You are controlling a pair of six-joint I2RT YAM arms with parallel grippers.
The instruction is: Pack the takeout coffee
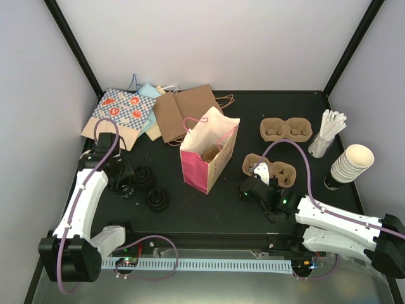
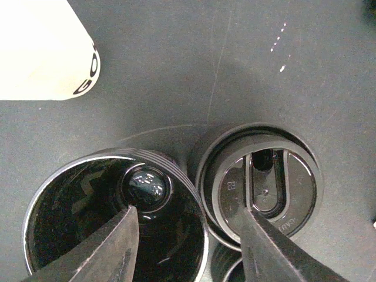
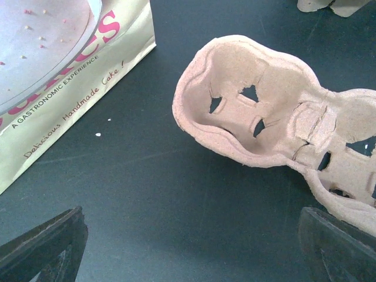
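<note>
L pincer (image 2: 188, 210) open near left edge of tabletop, above lid stack (image 2: 264, 188) & hollow stack (image 2: 88, 217), cream cup (image 2: 41, 53) upright nearby, lid not visible, R pincer (image 3: 191, 211) open wide by carrier (image 3: 258, 123), bag (image 3: 70, 88) mid-tabletop

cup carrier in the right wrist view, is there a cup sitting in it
No, the cup carrier has nothing in its visible wells, only bare pulp walls and cutouts.
</note>
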